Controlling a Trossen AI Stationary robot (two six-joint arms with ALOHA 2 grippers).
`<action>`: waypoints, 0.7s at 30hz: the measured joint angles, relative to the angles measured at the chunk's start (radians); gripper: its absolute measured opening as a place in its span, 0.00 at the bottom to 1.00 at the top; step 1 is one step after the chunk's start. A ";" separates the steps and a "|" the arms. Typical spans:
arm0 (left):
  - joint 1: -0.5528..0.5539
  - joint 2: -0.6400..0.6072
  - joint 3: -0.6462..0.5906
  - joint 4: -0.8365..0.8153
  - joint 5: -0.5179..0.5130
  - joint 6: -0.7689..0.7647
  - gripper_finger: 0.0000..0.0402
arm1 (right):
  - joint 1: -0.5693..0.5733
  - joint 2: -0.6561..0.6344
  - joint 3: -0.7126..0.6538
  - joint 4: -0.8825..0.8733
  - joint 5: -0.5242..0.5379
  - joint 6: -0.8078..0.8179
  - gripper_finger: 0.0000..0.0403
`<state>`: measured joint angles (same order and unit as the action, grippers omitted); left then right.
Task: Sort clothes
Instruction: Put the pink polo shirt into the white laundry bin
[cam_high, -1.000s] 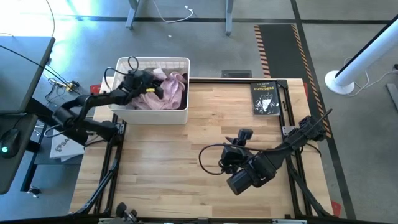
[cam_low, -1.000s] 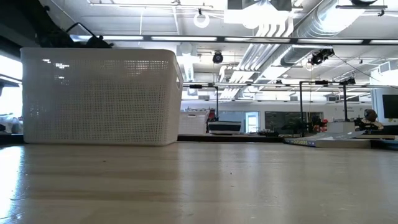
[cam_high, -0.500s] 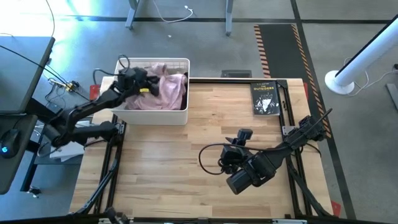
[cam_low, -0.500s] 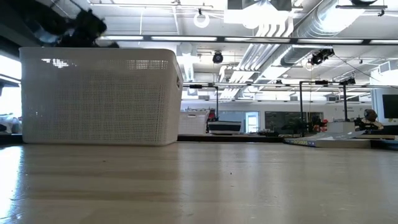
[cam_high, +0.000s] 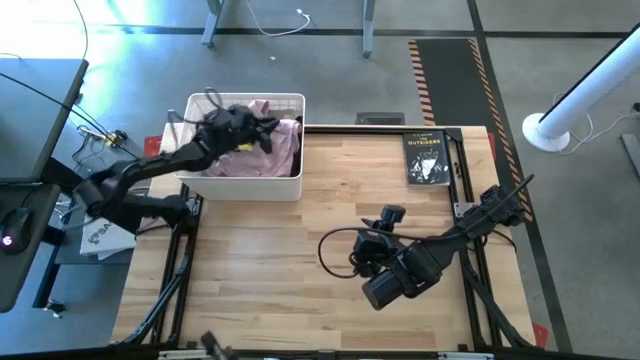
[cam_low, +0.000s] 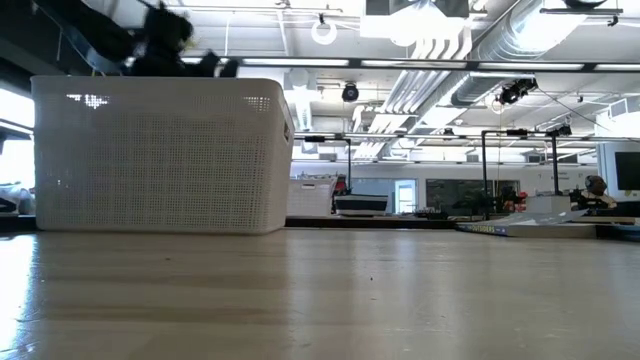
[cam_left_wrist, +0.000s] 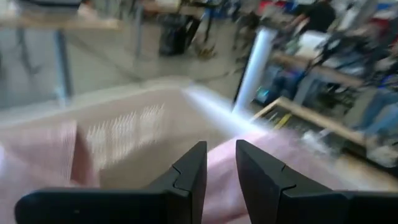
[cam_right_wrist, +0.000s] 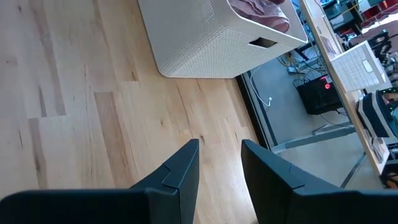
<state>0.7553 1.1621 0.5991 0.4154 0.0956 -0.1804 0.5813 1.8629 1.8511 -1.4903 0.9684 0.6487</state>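
Bright light comes from the long ceiling lamps (cam_low: 250, 62) in the low view and makes a pale shine on the table (cam_low: 330, 290), which looks soft and out of focus at its near edge. In the high view the light is even, the shadows on the wood are faint, and the left arm (cam_high: 160, 165) over the white basket (cam_high: 290, 185) is smeared with blur. The left wrist view is blurry almost everywhere, but its two dark fingers (cam_left_wrist: 189, 177) look sharp.
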 joint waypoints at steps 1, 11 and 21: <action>0.001 0.045 0.000 0.011 -0.015 -0.005 0.21 | -0.001 0.000 0.000 0.002 0.000 0.000 0.29; 0.009 0.343 0.009 -0.009 -0.036 0.054 0.21 | -0.001 0.000 0.000 0.005 -0.007 -0.002 0.29; 0.010 0.024 0.056 -0.236 0.057 0.040 0.21 | 0.009 0.000 0.000 0.001 -0.081 -0.011 0.29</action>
<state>0.7655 1.1864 0.6548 0.1797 0.1522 -0.1403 0.5901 1.8627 1.8511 -1.4888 0.8874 0.6379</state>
